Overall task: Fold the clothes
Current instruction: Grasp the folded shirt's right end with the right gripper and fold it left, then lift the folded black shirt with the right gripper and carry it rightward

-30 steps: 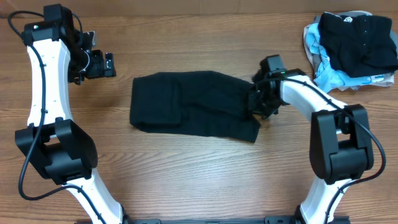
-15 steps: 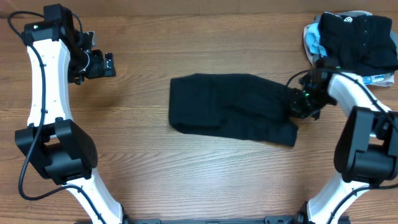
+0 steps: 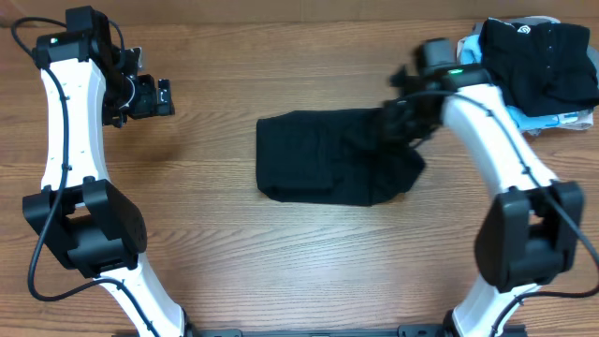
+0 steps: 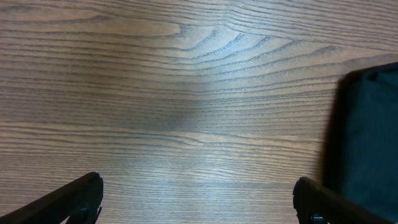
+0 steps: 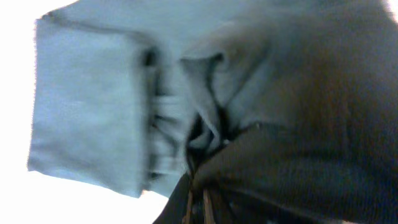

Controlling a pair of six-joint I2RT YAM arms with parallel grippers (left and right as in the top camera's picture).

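On table [image 3: 281, 262], black garment [image 3: 318, 170] in right tool [image 3: 400, 122].

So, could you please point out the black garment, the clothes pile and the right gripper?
black garment [image 3: 318, 168]: overhead view, middle of its flat part.
clothes pile [image 3: 538, 56]: overhead view, the black piece on top.
right gripper [image 3: 401, 122]: overhead view, its tip at the garment's right edge.

Left arm extended, left tool [image 3: 167, 96] spread wide, right arm outstretched, right tool [image 3: 398, 120] clamped.

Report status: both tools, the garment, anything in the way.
Left tool open, over table. Right tool shut on black garment, right edge bunched. Clothes pile far right, not obstructing.
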